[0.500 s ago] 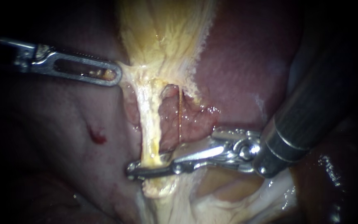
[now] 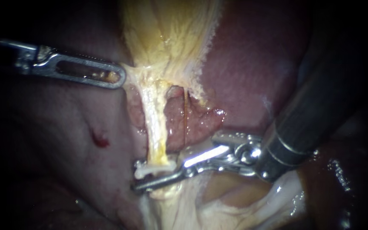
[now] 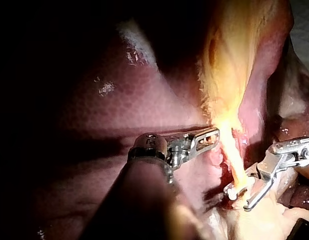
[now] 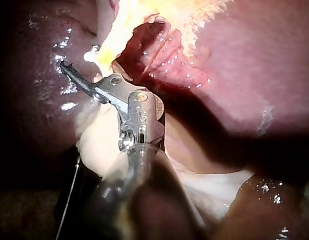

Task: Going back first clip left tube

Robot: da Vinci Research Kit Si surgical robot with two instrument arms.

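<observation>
Now right instrument [image 2: 156, 174] level, claw released by clip [image 2: 148, 169]; left instrument [image 2: 118, 79] claw grasping gallbladder [image 2: 167, 38].

White clip [image 2: 150, 169] clamped across pale left tube [image 2: 156, 123].

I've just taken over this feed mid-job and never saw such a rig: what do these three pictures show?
Two thin robotic instruments work on a pig's dark red liver and yellow, stringy gallbladder. One picture comes from the endoscope, and the other two come from cameras on each instrument's arm. The left instrument, entering from the left, has its slotted metal jaws shut on the gallbladder's edge. The right instrument, on the dark shaft, has its jaws open beside the pale tube that runs down from the gallbladder. A small white clip sits across that tube, just above the lower jaw.
</observation>
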